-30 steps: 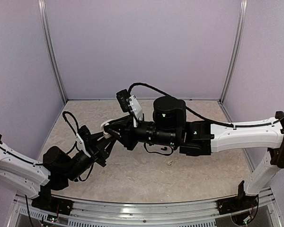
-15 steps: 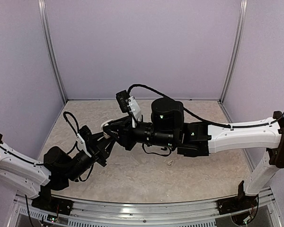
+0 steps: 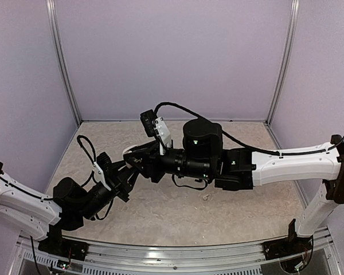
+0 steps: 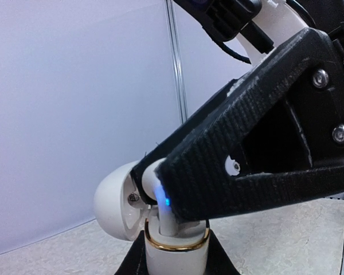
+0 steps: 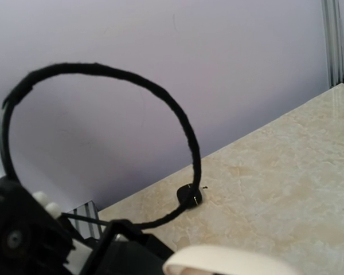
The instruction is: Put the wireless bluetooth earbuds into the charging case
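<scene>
Marbled bench (image 3: 160, 220), lilac walls (image 3: 172, 57), charging case (image 4: 171, 259) being clenched by left end effector (image 3: 128, 173), white earbud (image 4: 163, 220) being cradled inside, right end effector (image 3: 136, 160) grip unclear.

Probably a lab test booth; plain lilac walls (image 3: 172, 57), aluminium posts (image 3: 63, 63), marble-patterned tabletop (image 3: 178, 216).

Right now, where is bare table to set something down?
Bare table: the back right corner and the near strip between arm bases. Crowded centre-left, where left gripper and right gripper meet at the charging case; a white earbud lies right of centre.
</scene>
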Robot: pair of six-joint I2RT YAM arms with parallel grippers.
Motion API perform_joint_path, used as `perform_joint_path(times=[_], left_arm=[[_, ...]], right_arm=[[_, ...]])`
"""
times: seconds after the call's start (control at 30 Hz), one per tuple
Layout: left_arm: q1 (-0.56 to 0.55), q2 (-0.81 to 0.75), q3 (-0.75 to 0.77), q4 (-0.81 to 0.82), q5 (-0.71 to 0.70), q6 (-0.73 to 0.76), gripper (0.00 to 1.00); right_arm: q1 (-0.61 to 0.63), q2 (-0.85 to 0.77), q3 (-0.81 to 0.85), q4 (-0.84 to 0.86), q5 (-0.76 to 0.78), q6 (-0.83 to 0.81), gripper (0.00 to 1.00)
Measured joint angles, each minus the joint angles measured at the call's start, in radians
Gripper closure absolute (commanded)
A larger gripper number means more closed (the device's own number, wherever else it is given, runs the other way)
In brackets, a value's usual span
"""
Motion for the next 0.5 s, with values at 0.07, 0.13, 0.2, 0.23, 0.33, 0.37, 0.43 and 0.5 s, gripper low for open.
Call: perform_joint_path(times=[0.07, 0.13, 0.2, 0.23, 0.33, 0.37, 0.43, 0.5], left_arm=[[0.0, 0.0, 0.0, 0.0, 0.001, 0.0, 0.91], [0.0, 0.0, 0.0, -0.001, 0.003, 0.0, 0.91], [0.001, 0.0, 0.0, -0.002, 0.008, 0.0, 0.91], [0.002, 0.0, 0.0, -0.002, 0.01, 0.0, 0.91], [0.002, 0.0, 0.0, -0.002, 0.017, 0.0, 0.91], [0.002, 0.0, 0.0, -0.002, 0.019, -0.001, 0.91], [0.003, 0.0, 0.0, -0.002, 0.025, -0.001, 0.91], [0.003, 0.0, 0.0, -0.002, 0.034, -0.005, 0.91]], right_arm=[[0.002, 0.0, 0.0, 0.0, 0.003, 0.0, 0.64], [0.002, 0.0, 0.0, 0.0, 0.008, -0.002, 0.63], [0.003, -0.001, 0.0, 0.0, 0.014, -0.003, 0.62], [0.003, -0.001, 0.0, 0.0, 0.016, -0.005, 0.62], [0.005, -0.002, 0.0, -0.001, 0.023, -0.007, 0.6], [0.005, -0.003, 0.0, -0.002, 0.024, -0.008, 0.59], [0.005, -0.006, 0.0, -0.004, 0.027, -0.01, 0.58], [0.005, -0.01, 0.0, -0.009, 0.035, -0.013, 0.56]])
